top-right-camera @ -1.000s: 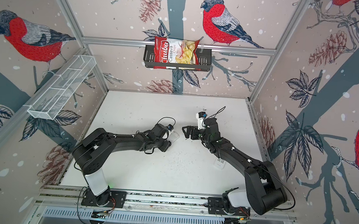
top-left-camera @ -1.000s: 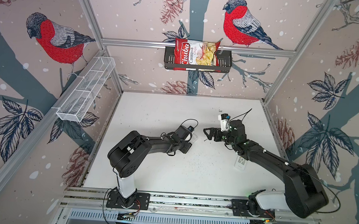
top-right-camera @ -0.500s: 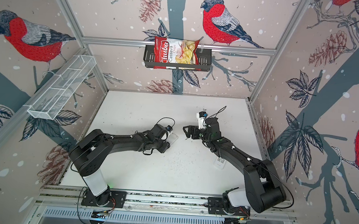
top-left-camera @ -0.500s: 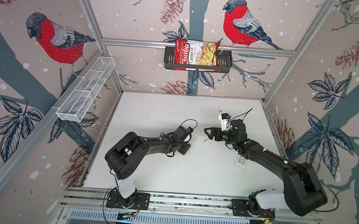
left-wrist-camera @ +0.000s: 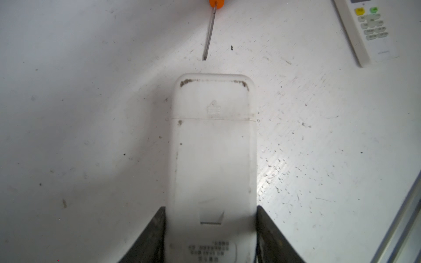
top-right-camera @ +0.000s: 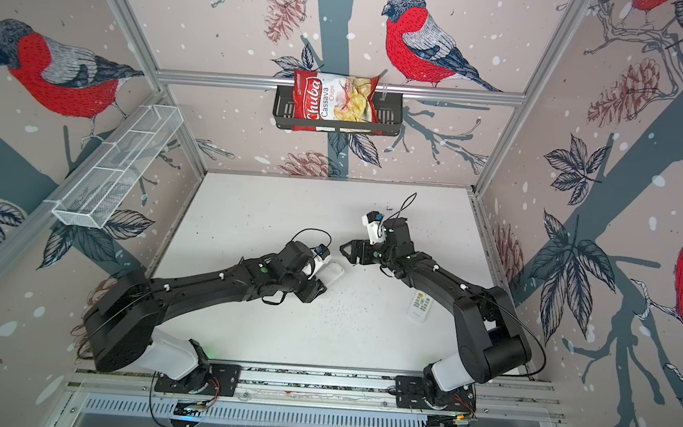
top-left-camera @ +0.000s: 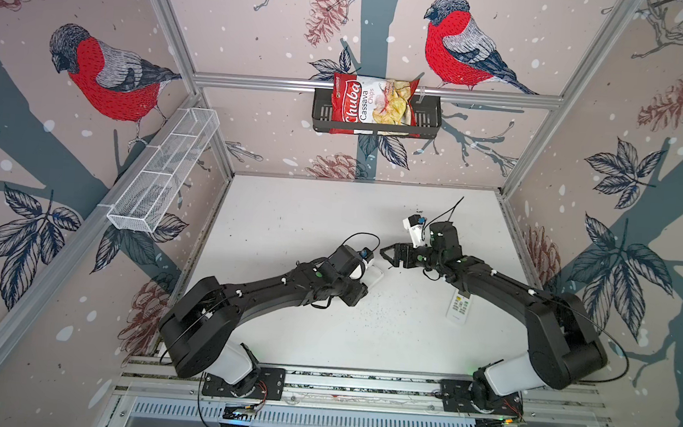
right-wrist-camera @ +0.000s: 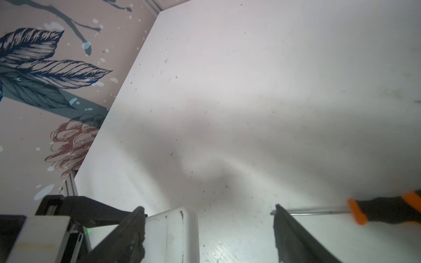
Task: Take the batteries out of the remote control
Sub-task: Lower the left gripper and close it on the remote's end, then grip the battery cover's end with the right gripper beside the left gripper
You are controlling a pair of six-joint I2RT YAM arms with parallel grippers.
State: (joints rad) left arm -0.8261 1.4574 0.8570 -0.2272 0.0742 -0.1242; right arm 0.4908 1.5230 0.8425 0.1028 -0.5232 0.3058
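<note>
"Chuba Cassava Chips" on the red snack bag (top-left-camera: 371, 106) (top-right-camera: 334, 101) in both top views

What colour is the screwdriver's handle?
Black with orange bands. The screwdriver handle shows best in the right wrist view.

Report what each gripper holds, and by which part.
The left gripper grips the white remote, back up, by its long sides at the labelled end. The right gripper holds nothing; jaws open.

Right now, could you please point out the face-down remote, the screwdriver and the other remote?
face-down remote (left-wrist-camera: 213, 159): left wrist view, middle of its back.
screwdriver (right-wrist-camera: 387, 210): right wrist view, black handle grip.
other remote (top-left-camera: 458, 307): a top view, button face.
</note>
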